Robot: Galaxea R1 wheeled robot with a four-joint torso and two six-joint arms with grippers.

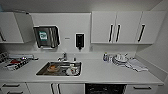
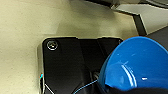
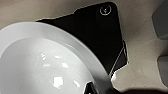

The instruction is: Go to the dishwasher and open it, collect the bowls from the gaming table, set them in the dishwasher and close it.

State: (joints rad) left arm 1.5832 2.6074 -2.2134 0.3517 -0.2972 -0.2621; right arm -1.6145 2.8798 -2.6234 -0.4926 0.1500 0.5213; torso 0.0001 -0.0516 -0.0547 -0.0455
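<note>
In the head view the dishwasher (image 1: 105, 89) sits under the white counter, right of the sink. Its front is a dark opening with racks inside. A bright-blue bowl (image 2: 140, 62) looms large in the left wrist view, above a pale floor, with my left gripper (image 2: 130, 91) shut on its rim at the dark edge. A white bowl (image 3: 42, 65) shows large in the right wrist view, and my right gripper (image 3: 100, 90) is shut on its rim.
A steel sink (image 1: 59, 69) holds dishes. A dish rack (image 1: 15, 62) stands at the counter's left, and plates with a cloth (image 1: 125, 61) lie at its right. White wall cabinets (image 1: 117, 27) hang above. A side wall (image 1: 156, 57) closes in the right.
</note>
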